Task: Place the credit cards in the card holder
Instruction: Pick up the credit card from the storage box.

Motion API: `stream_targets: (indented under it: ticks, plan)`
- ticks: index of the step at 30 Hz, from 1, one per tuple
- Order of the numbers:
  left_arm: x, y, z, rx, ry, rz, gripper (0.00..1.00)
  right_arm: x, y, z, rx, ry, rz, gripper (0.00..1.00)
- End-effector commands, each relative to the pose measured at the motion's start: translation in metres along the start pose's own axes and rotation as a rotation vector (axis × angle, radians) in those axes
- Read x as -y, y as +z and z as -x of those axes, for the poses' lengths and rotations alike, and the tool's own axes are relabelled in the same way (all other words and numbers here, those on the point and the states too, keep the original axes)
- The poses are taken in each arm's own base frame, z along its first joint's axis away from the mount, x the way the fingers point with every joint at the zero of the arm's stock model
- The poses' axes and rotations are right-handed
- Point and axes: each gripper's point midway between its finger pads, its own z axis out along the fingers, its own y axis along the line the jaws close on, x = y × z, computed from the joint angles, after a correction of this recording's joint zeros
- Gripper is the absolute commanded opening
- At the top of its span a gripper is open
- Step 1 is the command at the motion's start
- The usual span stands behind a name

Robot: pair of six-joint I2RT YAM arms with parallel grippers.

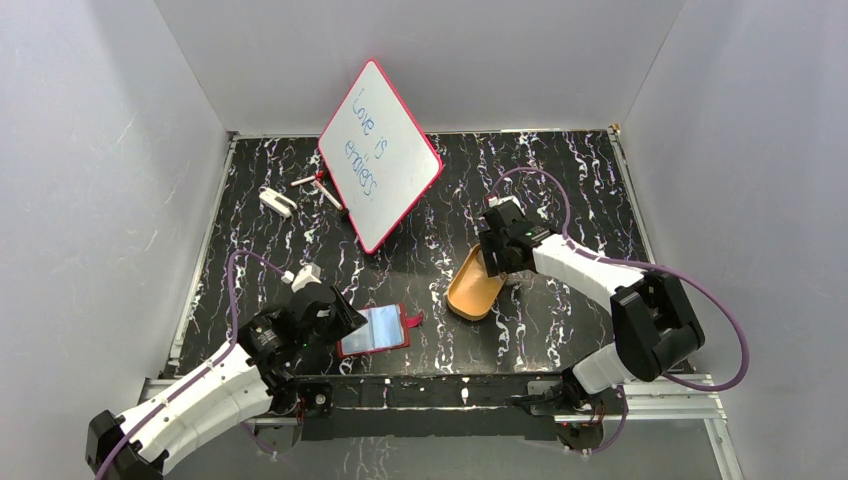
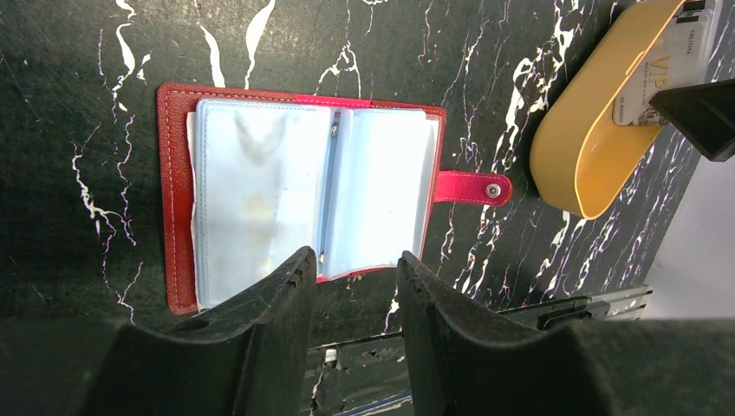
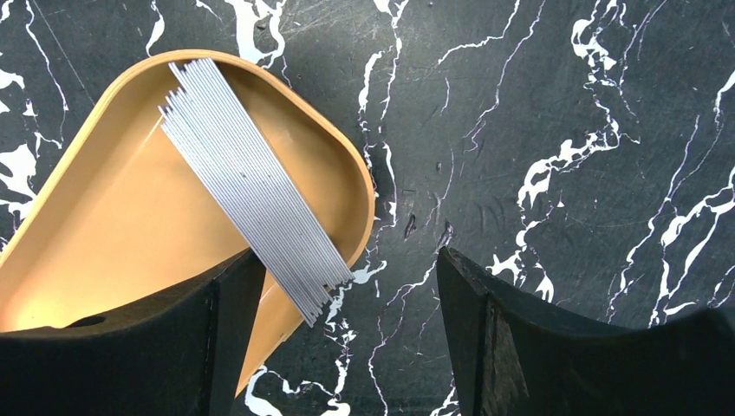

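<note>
The card holder is a dark red wallet lying open on the black marble table, its clear bluish sleeves facing up and its snap tab pointing right. My left gripper hovers at the wallet's near edge, open and empty. The credit cards form a pale grey stack seen edge-on, leaning in the orange-tan tray and jutting over its rim. They also show in the left wrist view. My right gripper is open over the tray's end, one finger above the tray and one above the table.
A red-framed whiteboard with writing stands tilted at the back centre. Small white objects and markers lie at the back left. The orange tray sits right of the wallet. Grey walls enclose the table.
</note>
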Motion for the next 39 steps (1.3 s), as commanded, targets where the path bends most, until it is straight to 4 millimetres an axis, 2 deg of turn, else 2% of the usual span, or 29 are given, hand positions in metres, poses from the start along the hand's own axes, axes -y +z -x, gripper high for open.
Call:
stream_targets:
  ticks: [1, 5, 13, 18, 26, 34, 37, 39]
  plan:
    - [-0.002, -0.001, 0.0, 0.0, 0.013, 0.004, 0.38, 0.012, -0.009, 0.017, 0.071, 0.02, -0.04, 0.8]
    - [-0.001, -0.002, 0.0, 0.0, 0.013, 0.004, 0.38, 0.014, -0.014, 0.02, 0.089, 0.029, -0.041, 0.78]
    - [-0.002, -0.002, 0.0, 0.002, 0.012, 0.005, 0.38, 0.013, -0.019, 0.022, 0.109, 0.034, -0.027, 0.64]
    - [-0.004, -0.003, 0.0, 0.002, 0.009, 0.007, 0.37, 0.009, -0.02, 0.024, 0.123, 0.03, 0.001, 0.6]
    - [-0.005, -0.002, -0.002, -0.001, 0.002, 0.011, 0.38, 0.005, -0.018, 0.022, 0.122, 0.02, 0.03, 0.34]
    - [-0.005, -0.001, -0.003, -0.005, 0.004, 0.011, 0.38, 0.001, -0.02, 0.02, 0.121, 0.015, 0.051, 0.19]
    - [-0.005, 0.0, -0.003, -0.008, 0.003, 0.01, 0.38, 0.001, -0.022, 0.021, 0.122, 0.02, 0.057, 0.2]
    - [-0.005, 0.0, -0.003, -0.007, 0.003, 0.01, 0.38, -0.002, -0.027, 0.025, 0.142, 0.029, 0.077, 0.36]
